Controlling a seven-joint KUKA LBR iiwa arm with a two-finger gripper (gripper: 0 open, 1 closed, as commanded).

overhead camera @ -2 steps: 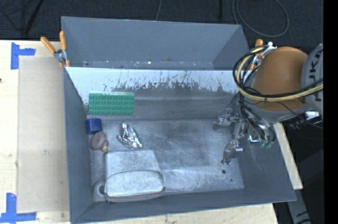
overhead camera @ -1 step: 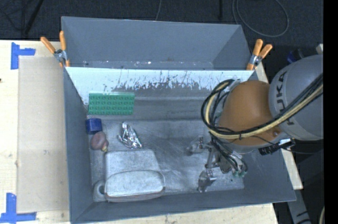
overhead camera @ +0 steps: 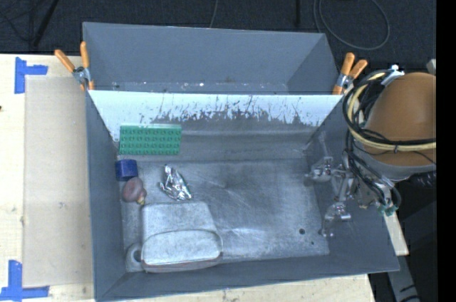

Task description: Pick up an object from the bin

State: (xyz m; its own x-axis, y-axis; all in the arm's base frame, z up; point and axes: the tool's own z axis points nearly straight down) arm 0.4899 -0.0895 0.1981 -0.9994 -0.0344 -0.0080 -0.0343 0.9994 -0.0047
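My gripper (overhead camera: 325, 199) hangs low at the bin's right side, near the right wall, with bare floor under it. Its two metal fingers stand apart, with nothing between them. The loose things all lie far to its left. A crumpled piece of silver foil (overhead camera: 174, 183) lies left of the bin's middle. Nearest is a large flat silver-grey pouch (overhead camera: 178, 240) in the front left corner.
Along the left wall lie a green studded building plate (overhead camera: 149, 140), a small blue block (overhead camera: 127, 168) and a brownish-pink lump (overhead camera: 132, 189). A small grey ring (overhead camera: 133, 256) sits by the pouch's left end. The arm, with its orange cover and cables, reaches in over the right rim.
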